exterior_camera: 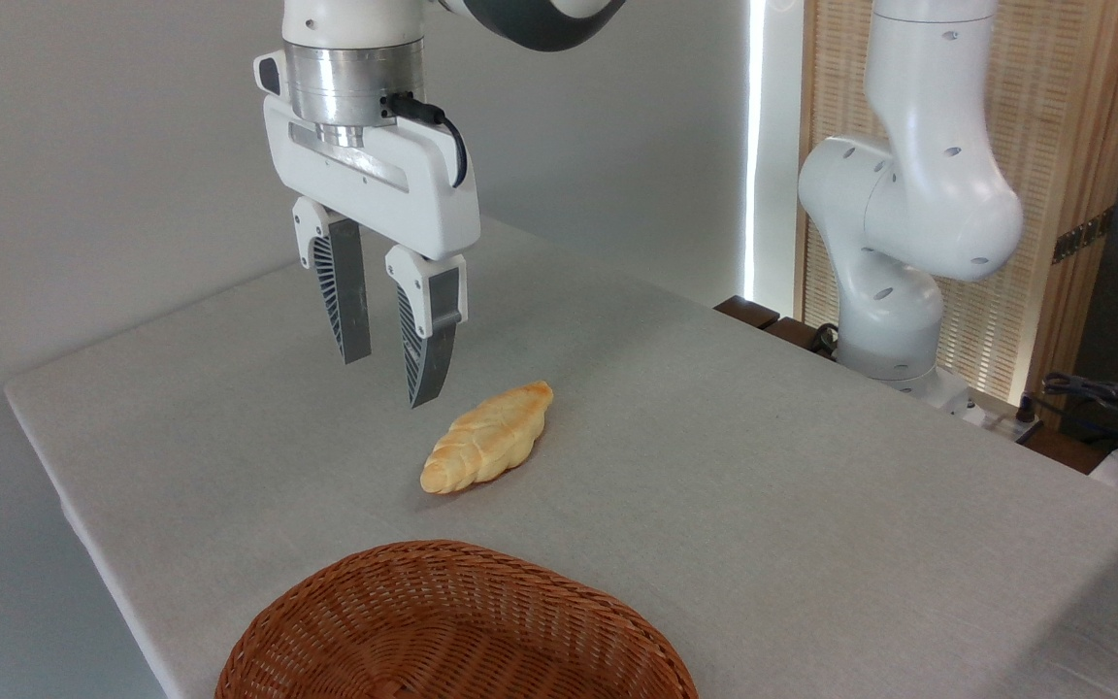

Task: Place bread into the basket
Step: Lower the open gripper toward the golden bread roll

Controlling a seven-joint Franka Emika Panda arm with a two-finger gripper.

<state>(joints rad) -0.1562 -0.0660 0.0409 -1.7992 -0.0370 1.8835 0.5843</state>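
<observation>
Two fingers (pixel 352 291) hang spread apart, gripping nothing, and the gripper (pixel 389 381) hovers above the worktop (pixel 763 466) just up and left of the bread (pixel 489 439). There's the loaf, golden, scored top facing up, lying flat on the grey cloth, angled from lower left to upper right, clear of the fingertips. Down at the front edge sits the basket (pixel 452 631), reddish-brown wicker, cut off by the bottom of the view, nothing visible inside, a stretch of bare cloth between it and the bread. The arm's white base (pixel 899 291) stands at the right rear.
</observation>
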